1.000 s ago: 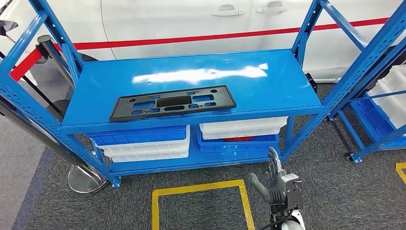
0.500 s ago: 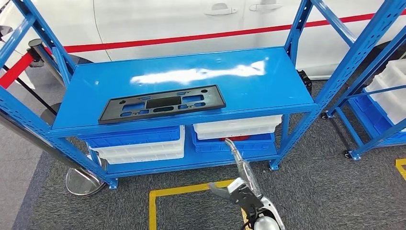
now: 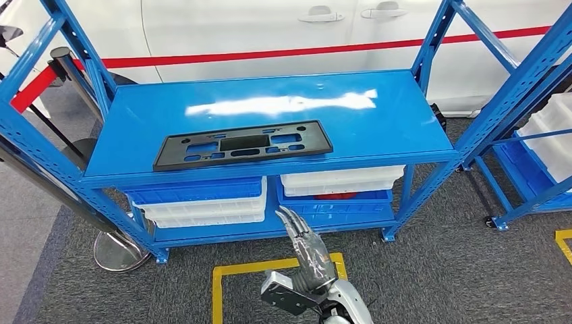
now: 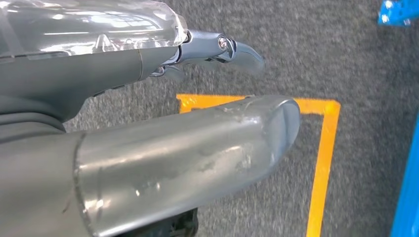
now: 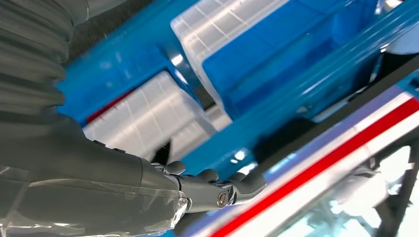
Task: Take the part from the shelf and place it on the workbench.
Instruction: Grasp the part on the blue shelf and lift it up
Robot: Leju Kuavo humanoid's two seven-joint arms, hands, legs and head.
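Floor: grey carpet [image 3: 438,270] with a yellow tape square [image 3: 222,273], a white car [image 3: 270,27] behind.
Shelf: blue rack [image 3: 378,121] with white and blue bins [image 3: 202,202] below.
Part: black flat part [image 3: 243,144] lies on the top shelf, near the front edge.
Right hand: right hand [image 3: 303,253] is low in front of the rack, fingers slightly curled and close together, holding nothing.
Left hand: left hand [image 4: 148,123] is over the carpet, fingers out, holding nothing.

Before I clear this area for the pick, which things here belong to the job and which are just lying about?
Job:
- black part
- blue shelf
- right hand
- left hand

Lying about:
- white bins
- blue bins
- yellow floor marking
- white car
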